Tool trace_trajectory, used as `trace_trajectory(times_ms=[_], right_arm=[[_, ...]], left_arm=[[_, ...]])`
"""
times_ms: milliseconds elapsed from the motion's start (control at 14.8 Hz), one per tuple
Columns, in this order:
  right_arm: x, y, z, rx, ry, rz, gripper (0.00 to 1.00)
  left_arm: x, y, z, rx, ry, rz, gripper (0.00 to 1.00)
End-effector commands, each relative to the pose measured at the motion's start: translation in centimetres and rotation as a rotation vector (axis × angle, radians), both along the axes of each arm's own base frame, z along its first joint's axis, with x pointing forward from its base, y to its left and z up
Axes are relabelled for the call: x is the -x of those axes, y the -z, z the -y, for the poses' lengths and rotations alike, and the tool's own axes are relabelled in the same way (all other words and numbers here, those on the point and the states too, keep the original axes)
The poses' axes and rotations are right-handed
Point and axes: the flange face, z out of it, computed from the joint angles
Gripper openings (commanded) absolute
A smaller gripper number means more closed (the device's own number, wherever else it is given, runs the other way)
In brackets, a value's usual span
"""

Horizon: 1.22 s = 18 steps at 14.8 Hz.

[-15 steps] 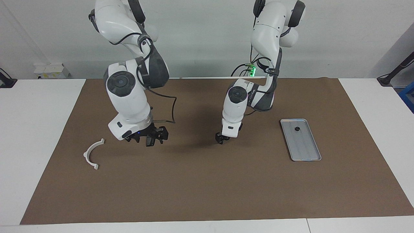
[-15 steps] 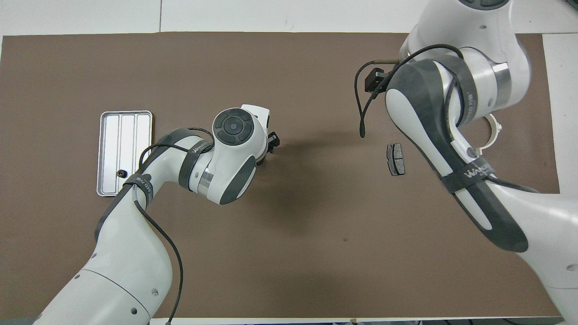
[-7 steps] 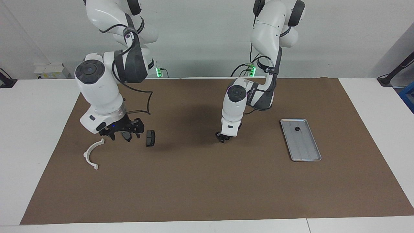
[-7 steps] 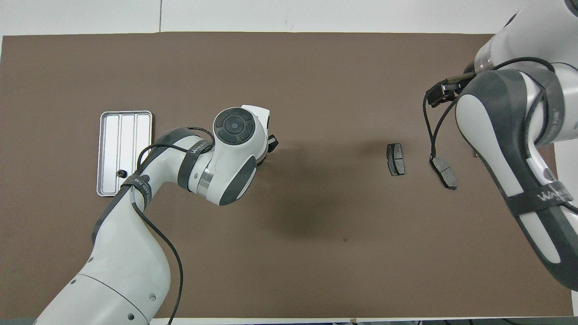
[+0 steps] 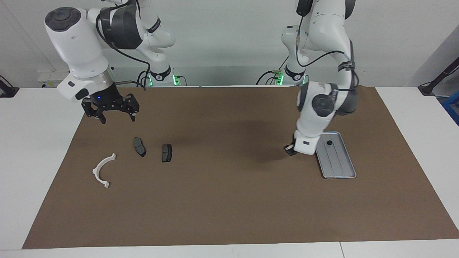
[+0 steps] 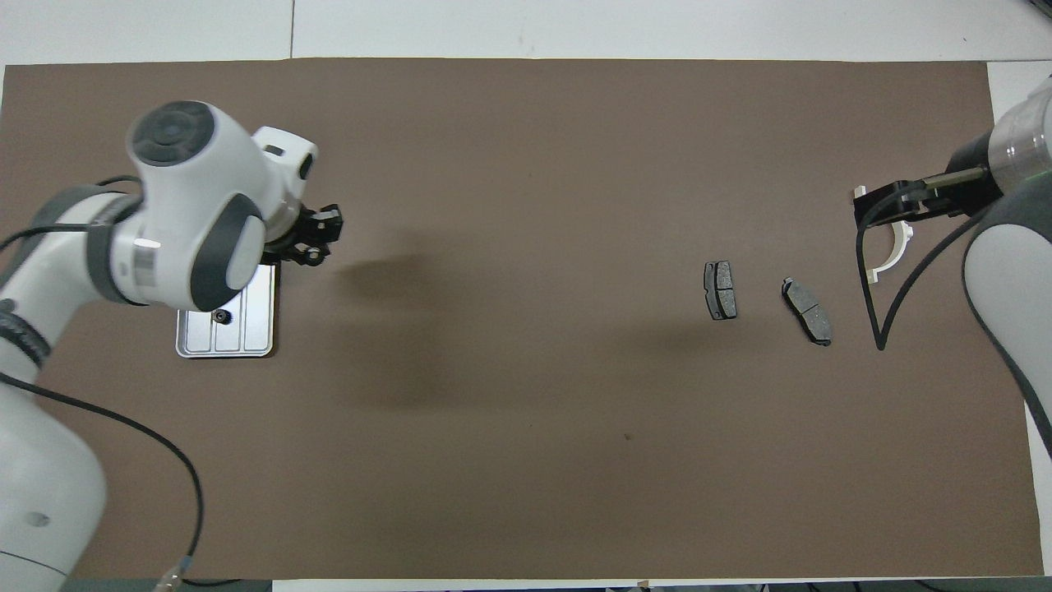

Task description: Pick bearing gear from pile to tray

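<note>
Clearance between the left gripper (image 5: 289,149) and the small shallow grey metal tray with lengthwise ridges (image 5: 340,172) is what the coming move turns on. The gripper hangs low over the brown mat (image 5: 229,200), just beside the tray's long edge on the side toward the table's middle. The tray's long axis runs away from the robots. My guess is that a short shift toward the left arm's end of the table, over the raised rim, would bring the gripper above the tray floor. Whether this gripper is closed, or has a part in it, I cannot tell. One tiny black ring (image 5: 329,142) lies inside the tray, at the end nearer to the robots. Nothing stands between gripper and tray except the rim. The right gripper (image 5: 110,113) waits raised toward the right arm's end of the table, jaws spread wide and empty. The rest of the pile lies well apart from the tray: a white half-ring bracket (image 5: 103,170) and two dark grey brake-pad-shaped pieces (image 5: 139,147) (image 5: 166,153). No loose ring shows on the mat.
</note>
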Motion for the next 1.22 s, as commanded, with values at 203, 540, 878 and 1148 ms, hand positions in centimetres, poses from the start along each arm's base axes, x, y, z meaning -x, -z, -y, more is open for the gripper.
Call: trace_trajectory(times_ms=[203, 540, 878, 1148], right_arm=[[5.6, -4.0, -0.6, -0.025, 0.061, -0.045, 1.0], [6.4, -4.3, 0.1, -0.023, 0.081, -0.052, 1.0], [6.2, -3.7, 0.5, -0.018, 0.09, -0.078, 1.0], [6.1, -4.1, 0.4, -0.018, 0.088, -0.061, 1.0]], left_arm=[[-0.6, 3.1, -11.5, 0.022, 0.12, 0.066, 0.22], [0.7, 5.9, -12.0, 0.021, 0.136, 0.089, 0.23], [1.5, 6.3, -11.8, 0.023, 0.138, 0.069, 1.0], [2.4, -2.5, -13.6, 0.026, 0.116, 0.04, 1.0]])
